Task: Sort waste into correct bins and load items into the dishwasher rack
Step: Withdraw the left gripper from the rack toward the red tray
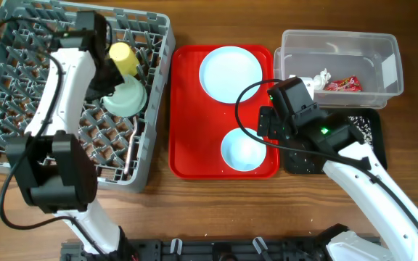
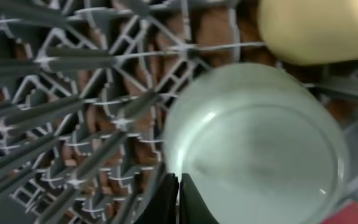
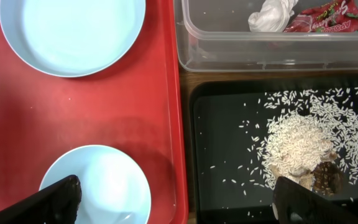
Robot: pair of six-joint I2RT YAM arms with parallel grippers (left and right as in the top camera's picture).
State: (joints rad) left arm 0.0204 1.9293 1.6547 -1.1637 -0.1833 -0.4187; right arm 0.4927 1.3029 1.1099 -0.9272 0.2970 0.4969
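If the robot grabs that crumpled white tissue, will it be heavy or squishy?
Probably light and squishy: the tissue is crumpled into soft folds. It likely won't roll, lying bunched beside the wrapper in the clear tub.

Robot lab tabletop, wooden table (image 1: 209, 210), dishwasher rack (image 1: 13, 72)

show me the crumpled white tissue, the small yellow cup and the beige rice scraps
crumpled white tissue (image 3: 271, 15), right wrist view, middle of the wad
small yellow cup (image 1: 124, 58), overhead view, its side wall
beige rice-like food scraps (image 3: 297, 144), right wrist view, centre of the heap
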